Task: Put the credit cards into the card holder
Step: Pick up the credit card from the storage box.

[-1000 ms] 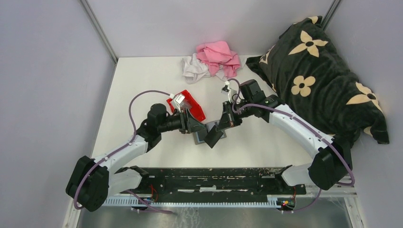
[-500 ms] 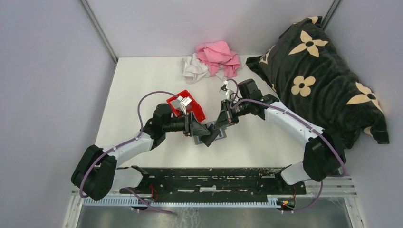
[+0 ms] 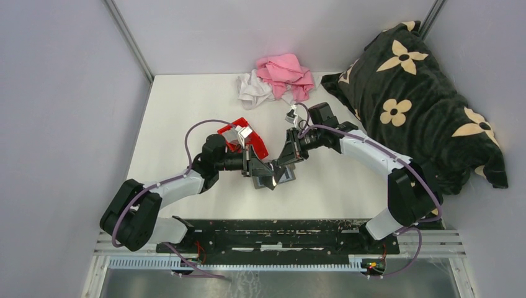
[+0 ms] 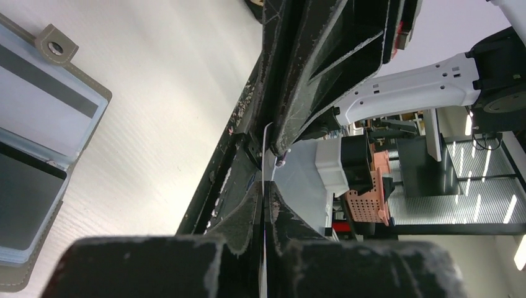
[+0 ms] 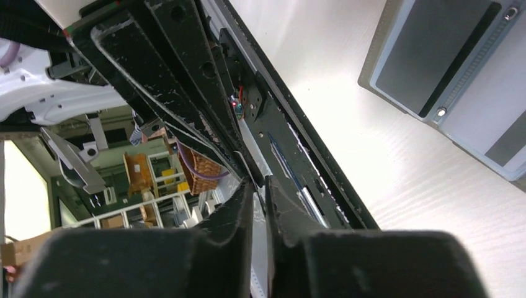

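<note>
Card holder (image 5: 446,68) open flat on white table (image 3: 186,112), striped card in clear pocket. Red bin (image 3: 259,149) just beside; pale shiny item inside, kind unclear. Left gripper (image 4: 263,205) clamped on thin credit card (image 4: 263,164), edge-on, near holder. Right gripper (image 5: 257,186) fingers nearly together at same card; grip unclear.

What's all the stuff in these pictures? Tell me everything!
card holder: one, grey, open on the table
credit card: one, black, pinched edge-on
red bin: one, beside the card holder
more cards: silvery, count unclear, in the red bin
pink cloth: one, far edge
white cloth: one, beside the pink
cushion: one, black with cream flowers, right
left gripper: black, shut on the credit card
right gripper: black, tip-to-tip with the left
</note>
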Motion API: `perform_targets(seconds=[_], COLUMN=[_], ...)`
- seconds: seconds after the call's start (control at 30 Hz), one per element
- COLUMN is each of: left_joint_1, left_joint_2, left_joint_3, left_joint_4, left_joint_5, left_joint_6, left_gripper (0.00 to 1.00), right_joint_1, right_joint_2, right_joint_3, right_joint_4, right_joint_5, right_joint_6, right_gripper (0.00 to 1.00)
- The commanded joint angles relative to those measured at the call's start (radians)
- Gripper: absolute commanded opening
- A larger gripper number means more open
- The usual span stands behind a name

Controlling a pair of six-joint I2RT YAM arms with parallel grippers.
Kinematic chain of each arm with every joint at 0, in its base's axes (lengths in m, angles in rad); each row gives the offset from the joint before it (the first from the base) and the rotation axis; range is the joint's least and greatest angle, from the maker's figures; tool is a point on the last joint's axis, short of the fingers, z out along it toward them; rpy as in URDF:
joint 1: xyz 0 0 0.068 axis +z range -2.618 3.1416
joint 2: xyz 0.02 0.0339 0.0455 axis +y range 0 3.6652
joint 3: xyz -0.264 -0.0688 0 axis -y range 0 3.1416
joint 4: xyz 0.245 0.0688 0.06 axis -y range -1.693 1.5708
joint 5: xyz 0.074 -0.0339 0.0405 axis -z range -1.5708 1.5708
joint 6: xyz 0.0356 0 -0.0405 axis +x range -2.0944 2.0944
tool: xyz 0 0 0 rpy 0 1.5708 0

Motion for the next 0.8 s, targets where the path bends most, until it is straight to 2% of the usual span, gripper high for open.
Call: perform_targets(seconds=[0.0,0.07,0.13,0.33,0.47,0.77], left_joint_1=[-0.009,-0.01,-0.013,-0.076,-0.142,-0.23], left_joint_2=[-0.001,-0.014,-0.031,-0.057,-0.028,0.042], left_joint_3=[-0.007,-0.015,-0.041,-0.128,-0.149,-0.109], left_joint_4=[0.082,0.071,0.105,0.237,0.326,0.388], left_joint_5=[-0.008,-0.089,-0.184,-0.495,-0.646,-0.805], left_joint_6=[-0.041,-0.045,-0.074,-0.207,-0.272,-0.325], left_gripper=[0.03,0.03,0.03,0.03,0.03,0.03], right_joint_1=[-0.011,-0.013,-0.013,-0.012,-0.013,-0.012], right_joint_2=[-0.023,-0.046,-0.071,-0.139,-0.147,-0.137], right_joint_3=[0.058,0.071,0.065,-0.042,-0.103,-0.16], right_joint_4=[0.012,-0.048,-0.074,0.034,0.108,0.18], right_joint_5=[0.064,0.147,0.211,0.297,0.319,0.333], right_joint_6=[-0.023,-0.066,-0.085,0.001,0.056,0.099], right_gripper=[0.23,0.34,0.39,0.41,0.41,0.41])
